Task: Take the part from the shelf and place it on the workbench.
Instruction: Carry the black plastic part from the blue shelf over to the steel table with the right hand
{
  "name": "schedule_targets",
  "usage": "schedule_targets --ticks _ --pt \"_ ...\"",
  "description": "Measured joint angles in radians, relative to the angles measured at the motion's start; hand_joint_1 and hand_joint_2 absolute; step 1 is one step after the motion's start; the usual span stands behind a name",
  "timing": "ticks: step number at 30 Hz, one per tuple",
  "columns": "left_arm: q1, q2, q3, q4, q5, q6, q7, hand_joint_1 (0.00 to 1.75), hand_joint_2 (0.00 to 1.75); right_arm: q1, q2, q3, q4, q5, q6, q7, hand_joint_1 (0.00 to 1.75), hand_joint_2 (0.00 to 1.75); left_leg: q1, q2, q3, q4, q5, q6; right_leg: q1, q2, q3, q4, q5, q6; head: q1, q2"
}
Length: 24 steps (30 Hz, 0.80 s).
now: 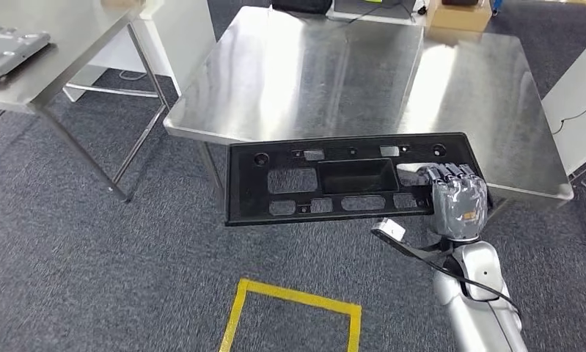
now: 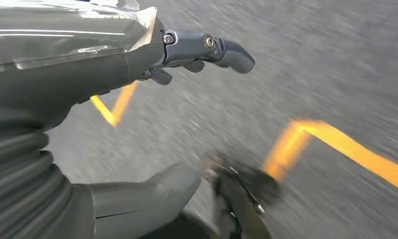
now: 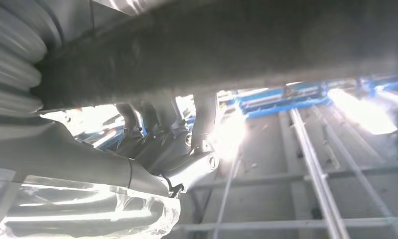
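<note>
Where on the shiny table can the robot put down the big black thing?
Nearly the whole steel table is bare, from its near edge to the far edge, where a cardboard box and dark items crowd the back. The black part, held by the right robot hand, hangs over the near edge. The side table already carries a metal part.

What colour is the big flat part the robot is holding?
Black. The part, held by the right robot hand, shows best in the head view.
</note>
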Motion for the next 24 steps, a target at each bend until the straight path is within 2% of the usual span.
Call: schedule_targets --ticks 1,2,4,5,6,7,8,9,10,11,13,14,15,16,17,18,19,20,21,22,23,24 --pt "-0.001 0.0 0.0 0.0 0.003 -0.007 -0.006 0.0 1.75 0.0 0.0 0.0 -0.002 0.0 0.0 0.004 1.75 1.75 0.001 0.002 -0.063 0.077 -0.014 0.0 0.001 0.002 0.02 -0.009 -0.013 -0.012 -0.002 0.0" --pt "-0.002 0.001 0.0 0.0 0.004 -0.01 -0.008 0.0 1.75 -0.001 0.001 0.0 -0.002 0.0 0.0 0.006 1.75 1.75 0.001 0.003 -0.12 0.125 -0.054 -0.001 0.002 0.006 0.038 -0.014 -0.026 -0.019 -0.003 0.0" --pt "0.001 0.001 0.0 0.0 0.006 -0.013 -0.01 0.0 1.75 0.001 0.005 0.0 -0.002 0.001 0.0 0.009 1.75 1.75 0.002 0.004 -0.208 0.146 -0.157 -0.004 0.002 0.018 0.071 -0.015 -0.055 -0.019 -0.004 0.0" --pt "0.002 0.001 0.0 0.0 0.006 -0.013 -0.01 0.0 1.75 0.003 0.006 0.0 -0.002 0.002 0.0 0.009 1.75 1.75 0.003 0.005 -0.238 0.127 -0.186 -0.005 0.001 0.023 0.089 -0.015 -0.07 -0.016 -0.004 0.0" --pt "0.003 0.002 0.0 0.0 0.006 -0.013 -0.01 0.0 1.75 0.005 0.007 0.0 -0.002 0.003 0.0 0.01 1.75 1.75 0.003 0.006 -0.258 0.092 -0.181 -0.005 0.0 0.025 0.108 -0.015 -0.086 -0.012 -0.005 0.0" --pt "0.004 0.003 0.0 0.0 0.006 -0.013 -0.01 0.0 1.75 0.006 0.007 0.0 -0.002 0.004 0.0 0.01 1.75 1.75 0.004 0.009 -0.269 0.043 -0.133 -0.005 -0.001 0.027 0.125 -0.015 -0.102 -0.007 -0.005 0.0" --pt "0.005 0.004 0.0 0.0 0.006 -0.013 -0.01 0.0 1.75 0.007 0.007 0.0 -0.002 0.005 0.0 0.01 1.75 1.75 0.004 0.013 -0.275 -0.018 -0.047 -0.003 -0.001 0.027 0.141 -0.014 -0.117 0.0 -0.007 0.0" --pt "0.006 0.004 0.0 0.0 0.006 -0.013 -0.01 0.0 1.75 0.008 0.008 0.0 -0.002 0.005 0.0 0.01 1.75 1.75 0.004 0.017 -0.276 -0.067 0.032 0.001 0.002 0.029 0.153 -0.012 -0.133 0.007 -0.009 0.0" --pt "0.007 0.004 0.0 -0.001 0.006 -0.014 -0.011 0.0 1.75 0.007 0.007 0.0 -0.003 0.005 0.0 0.011 1.75 1.75 0.003 0.02 -0.274 -0.1 0.094 0.005 0.005 0.029 0.163 -0.014 -0.152 0.013 -0.008 0.0" --pt "0.006 0.004 0.0 -0.001 0.006 -0.017 -0.012 0.0 1.75 0.006 0.008 0.0 -0.006 0.006 0.0 0.013 1.75 1.75 0.001 0.02 -0.273 -0.118 0.123 0.012 0.007 0.029 0.178 -0.008 -0.161 0.023 -0.008 0.0" --pt "0.004 0.004 0.0 -0.002 0.006 -0.027 -0.018 0.0 1.75 0.009 0.004 -0.003 -0.015 0.011 0.0 0.018 1.75 1.75 -0.002 0.015 -0.251 -0.12 0.12 0.029 0.005 0.026 0.194 0.013 -0.166 0.04 -0.003 0.0" --pt "0.003 0.006 0.0 -0.002 0.006 -0.035 -0.022 0.0 1.75 0.014 0.001 -0.006 -0.022 0.014 0.0 0.022 1.75 1.75 -0.002 0.012 -0.237 -0.123 0.121 0.039 0.003 0.024 0.189 0.047 -0.161 0.047 0.0 0.0" --pt "0.004 0.008 0.0 -0.002 0.007 -0.043 -0.025 0.0 1.75 0.022 -0.002 -0.011 -0.029 0.017 0.0 0.025 1.75 1.75 -0.003 0.011 -0.22 -0.123 0.123 0.048 0.002 0.023 0.162 0.097 -0.164 0.048 0.005 0.0" --pt "0.004 0.011 0.0 -0.002 0.007 -0.052 -0.028 0.0 1.75 0.032 -0.004 -0.017 -0.036 0.021 0.0 0.029 1.75 1.75 -0.006 0.009 -0.207 -0.124 0.123 0.056 0.001 0.021 0.121 0.162 -0.176 0.046 0.01 0.0" --pt "0.004 0.014 0.0 -0.002 0.008 -0.061 -0.03 0.0 1.75 0.045 -0.006 -0.024 -0.044 0.026 0.0 0.032 1.75 1.75 -0.009 0.007 -0.196 -0.123 0.116 0.063 0.003 0.02 0.07 0.231 -0.196 0.041 0.014 0.0" --pt "0.005 0.016 0.0 -0.002 0.009 -0.069 -0.031 0.0 1.75 0.06 -0.006 -0.033 -0.053 0.032 0.0 0.034 1.75 1.75 -0.013 0.003 -0.186 -0.124 0.105 0.067 0.006 0.02 0.017 0.287 -0.228 0.034 0.017 0.0" --pt "0.005 0.018 0.0 -0.002 0.009 -0.076 -0.032 0.0 1.75 0.076 -0.006 -0.041 -0.062 0.039 0.0 0.036 1.75 1.75 -0.016 -0.001 -0.175 -0.124 0.093 0.07 0.008 0.02 -0.025 0.315 -0.266 0.026 0.017 0.0" --pt "0.007 0.021 0.0 -0.002 0.01 -0.083 -0.033 0.0 1.75 0.093 -0.006 -0.049 -0.072 0.047 0.0 0.038 1.75 1.75 -0.02 -0.005 -0.161 -0.124 0.079 0.071 0.011 0.02 -0.054 0.315 -0.299 0.019 0.018 0.0" --pt "0.008 0.023 0.0 -0.002 0.01 -0.088 -0.034 0.0 1.75 0.109 -0.006 -0.057 -0.08 0.054 0.0 0.039 1.75 1.75 -0.024 -0.008 -0.143 -0.124 0.064 0.072 0.013 0.02 -0.07 0.289 -0.314 0.017 0.018 0.0" --pt "0.009 0.025 0.0 -0.002 0.01 -0.093 -0.035 0.0 1.75 0.123 -0.006 -0.064 -0.087 0.06 0.0 0.041 1.75 1.75 -0.028 -0.01 -0.124 -0.124 0.047 0.073 0.016 0.02 -0.077 0.241 -0.295 0.022 0.019 0.0" --pt "0.012 0.027 0.0 -0.002 0.01 -0.097 -0.036 0.0 1.75 0.135 -0.006 -0.072 -0.093 0.065 0.0 0.043 1.75 1.75 -0.031 -0.011 -0.106 -0.125 0.03 0.074 0.022 0.018 -0.079 0.18 -0.235 0.03 0.019 0.0" --pt "0.013 0.028 0.0 -0.002 0.01 -0.102 -0.037 0.0 1.75 0.147 -0.006 -0.08 -0.099 0.068 0.0 0.045 1.75 1.75 -0.035 -0.012 -0.087 -0.125 0.012 0.073 0.027 0.017 -0.078 0.124 -0.161 0.036 0.018 0.0"
